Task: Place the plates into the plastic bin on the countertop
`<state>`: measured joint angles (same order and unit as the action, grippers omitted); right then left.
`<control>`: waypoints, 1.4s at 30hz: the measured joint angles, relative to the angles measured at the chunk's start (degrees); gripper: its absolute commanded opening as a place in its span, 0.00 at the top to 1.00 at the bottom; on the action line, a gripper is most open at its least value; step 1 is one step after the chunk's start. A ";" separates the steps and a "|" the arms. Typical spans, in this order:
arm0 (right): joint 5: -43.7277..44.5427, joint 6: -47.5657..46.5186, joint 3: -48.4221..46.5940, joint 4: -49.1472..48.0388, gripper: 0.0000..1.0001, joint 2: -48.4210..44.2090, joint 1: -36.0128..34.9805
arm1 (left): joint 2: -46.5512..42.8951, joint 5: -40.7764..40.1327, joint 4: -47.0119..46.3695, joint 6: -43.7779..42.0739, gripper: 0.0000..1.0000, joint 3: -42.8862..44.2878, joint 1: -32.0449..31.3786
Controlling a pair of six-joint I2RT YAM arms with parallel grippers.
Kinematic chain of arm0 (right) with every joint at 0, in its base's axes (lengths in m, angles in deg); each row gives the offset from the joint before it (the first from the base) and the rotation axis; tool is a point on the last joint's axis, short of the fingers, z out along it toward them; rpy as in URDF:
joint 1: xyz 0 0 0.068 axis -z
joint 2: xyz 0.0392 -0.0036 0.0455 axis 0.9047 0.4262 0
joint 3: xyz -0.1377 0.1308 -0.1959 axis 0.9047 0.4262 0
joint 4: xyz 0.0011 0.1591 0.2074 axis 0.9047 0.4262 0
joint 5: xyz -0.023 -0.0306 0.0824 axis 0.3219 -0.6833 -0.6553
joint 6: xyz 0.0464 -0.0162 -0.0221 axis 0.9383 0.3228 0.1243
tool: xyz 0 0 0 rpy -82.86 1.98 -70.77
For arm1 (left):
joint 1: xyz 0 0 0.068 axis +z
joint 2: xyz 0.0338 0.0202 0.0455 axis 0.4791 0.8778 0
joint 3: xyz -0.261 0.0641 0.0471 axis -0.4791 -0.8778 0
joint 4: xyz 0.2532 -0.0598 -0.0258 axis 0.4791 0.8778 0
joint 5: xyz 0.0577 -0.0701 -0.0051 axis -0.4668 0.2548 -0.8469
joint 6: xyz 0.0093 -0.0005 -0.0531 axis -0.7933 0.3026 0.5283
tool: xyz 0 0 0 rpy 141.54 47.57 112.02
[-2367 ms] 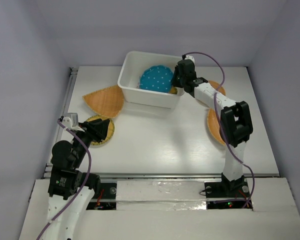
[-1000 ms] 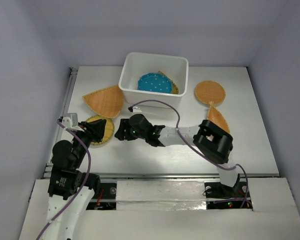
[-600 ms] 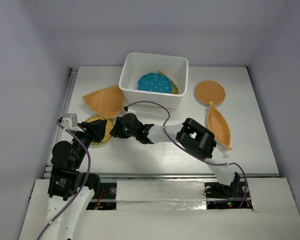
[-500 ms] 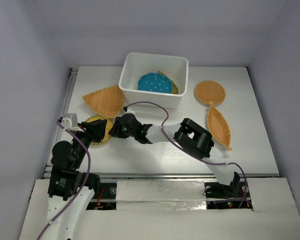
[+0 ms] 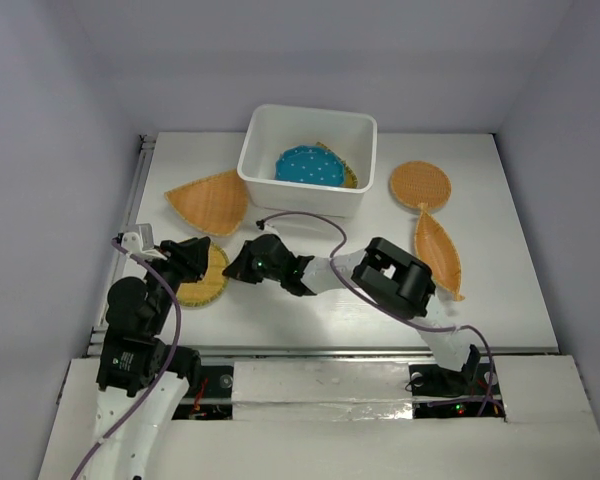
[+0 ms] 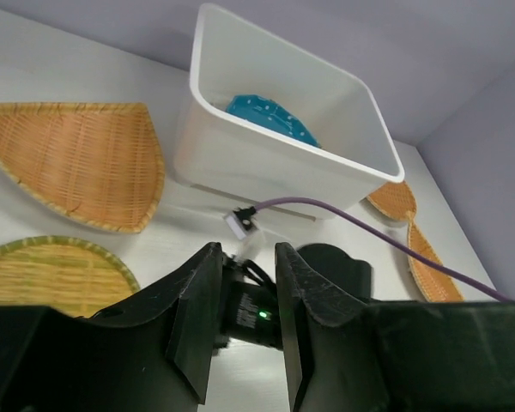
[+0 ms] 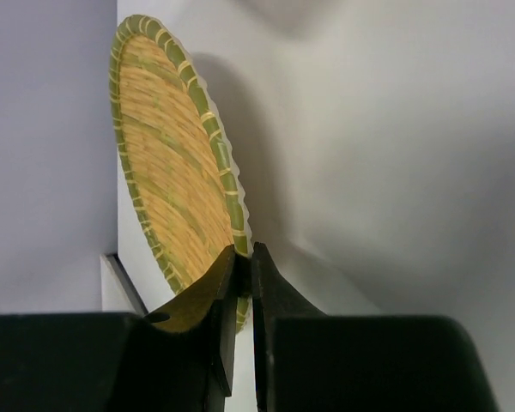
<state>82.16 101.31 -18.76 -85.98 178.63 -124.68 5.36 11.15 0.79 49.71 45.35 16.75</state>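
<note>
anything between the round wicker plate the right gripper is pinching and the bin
Nothing visible does: bare tabletop lies between the round wicker plate and the white bin. The fan-shaped plate sits just left of that line.

left gripper [image 6: 246,253]: lower left, jaws slightly apart, empty | right gripper [image 7: 243,251]: arm stretched toward frame left, pinching wicker plate [image 7: 176,172] rim

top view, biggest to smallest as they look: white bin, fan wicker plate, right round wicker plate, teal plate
white bin
fan wicker plate
round wicker plate and teal plate: look alike, not ranked
</note>
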 measured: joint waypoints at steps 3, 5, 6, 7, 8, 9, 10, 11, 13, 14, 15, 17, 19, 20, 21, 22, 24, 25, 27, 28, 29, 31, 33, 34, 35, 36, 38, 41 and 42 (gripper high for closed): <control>-0.96 -0.46 6.64 -1.16 1.00 -4.81 -0.44 | 1.22 -1.57 0.35 0.55 0.72 0.00 0.39; -1.44 -1.07 10.84 -1.95 1.00 -8.11 -0.94 | 1.99 -3.23 0.61 1.11 0.71 0.00 0.42; -1.49 -1.40 12.79 -2.21 1.00 -9.73 -1.20 | 2.27 -4.02 0.74 1.55 0.71 0.00 0.42; -1.51 -1.95 15.04 -2.51 1.00 -11.72 -1.42 | 2.56 -4.74 0.85 1.90 0.69 0.00 0.44; -1.51 -2.51 17.09 -2.47 1.00 -13.86 -1.70 | 2.82 -5.51 0.92 2.29 0.68 0.00 0.48; -1.14 -3.48 19.19 -2.51 1.00 -16.20 -1.75 | 3.06 -6.23 0.94 2.84 0.68 0.02 0.50; -0.61 -4.39 21.24 -2.14 1.00 -18.84 -1.92 | 3.37 -6.82 0.94 3.37 0.68 0.04 0.48; -0.02 -5.40 22.82 -1.64 1.00 -21.49 -2.05 | 3.65 -7.48 0.90 3.89 0.68 0.04 0.48; 1.07 -7.74 25.79 -0.57 1.00 -27.89 -1.90 | 4.17 -9.20 0.94 5.01 0.68 0.24 0.48; 1.75 -8.68 26.86 -0.09 1.00 -31.06 -1.60 | 4.39 -10.16 0.98 5.62 0.67 0.42 0.48; 2.58 -9.73 27.45 0.15 1.00 -34.05 -1.16 | 4.44 -11.26 0.76 6.23 0.64 0.55 0.48; 4.15 -11.58 28.87 0.59 1.00 -40.39 0.46 | 4.28 -13.31 -0.17 7.37 0.57 0.61 0.50; 5.22 -13.20 30.18 0.44 1.00 -46.75 3.41 | 4.35 -14.97 -1.38 8.81 0.57 0.61 0.50; 5.66 -13.81 30.93 0.46 1.00 -49.59 5.55 | 4.70 -15.52 -1.92 9.70 0.57 0.61 0.50; 5.99 -14.29 31.47 0.50 1.00 -52.04 7.82 | 5.27 -15.82 -2.91 10.60 0.57 0.55 0.50; 6.25 -14.75 31.89 0.55 1.00 -54.10 10.23 | 6.01 -15.87 -3.93 11.43 0.57 0.35 0.50; 6.62 -15.50 32.17 0.92 1.00 -56.81 14.99 | 8.39 -15.82 -6.64 13.57 0.57 -0.55 0.50; 6.67 -15.78 32.17 0.98 1.00 -57.70 17.57 | 9.51 -15.85 -8.00 14.53 0.57 -1.44 0.50; 6.86 -16.24 31.80 1.33 1.00 -58.40 21.55 | 12.09 -16.09 -10.29 16.55 0.57 -3.96 0.50; 6.75 -16.52 31.17 1.95 1.00 -58.29 23.47 | 13.22 -16.52 -11.32 17.57 0.57 -5.44 0.63; 6.27 -16.59 30.25 2.86 1.00 -57.77 25.24 | 14.38 -17.03 -11.76 18.53 0.55 -6.84 0.76; 5.53 -16.79 27.45 3.98 1.00 -55.65 28.15 | 16.09 -18.21 -12.85 20.37 0.46 -9.40 0.92; 5.05 -17.00 23.12 5.44 1.00 -52.09 30.53 | 17.97 -19.58 -13.97 21.99 0.41 -11.74 1.09; 4.90 -17.20 20.61 6.10 1.00 -49.94 31.45 | 18.86 -20.17 -14.71 22.73 0.38 -12.74 1.11; 4.70 -17.42 18.21 6.58 1.00 -47.69 32.20 | 19.78 -20.87 -15.32 23.41 0.38 -13.70 1.11; 4.52 -17.62 16.20 7.10 1.00 -45.66 32.65 | 20.70 -21.55 -15.89 24.04 0.38 -14.53 1.11; 4.26 -18.25 11.96 8.20 1.00 -41.20 33.31 | 22.64 -22.64 -17.38 24.90 0.37 -15.76 1.11; 3.58 -18.84 8.46 9.88 1.00 -35.89 33.70 | 26.32 -23.76 -19.89 25.90 0.37 -16.70 1.31; 3.17 -18.95 7.89 10.47 1.00 -34.34 33.79 | 27.56 -23.96 -20.70 26.10 0.37 -16.87 1.55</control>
<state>85.33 82.36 -10.87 -75.51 144.30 -90.88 32.92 -12.80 -19.91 75.81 28.47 18.30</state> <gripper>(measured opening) 0.125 0.626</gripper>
